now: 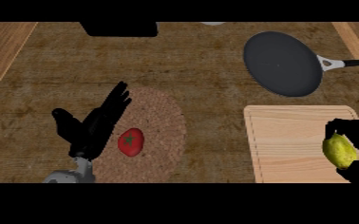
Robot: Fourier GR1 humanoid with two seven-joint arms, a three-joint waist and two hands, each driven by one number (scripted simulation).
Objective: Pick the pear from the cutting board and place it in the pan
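Yellow-green, the pear (339, 151) sits at the right edge of my view, over the right side of the pale wooden cutting board (291, 142). My right hand (339, 126) shows only as black fingers curled round the fruit from above and below, so I read it as clamped on the pear. The dark pan (282, 63) lies beyond the board, handle pointing right. My left hand (95, 123) rests with fingers straight and spread at the left edge of a round woven mat (157, 123), beside a red tomato (130, 141) lying on that mat
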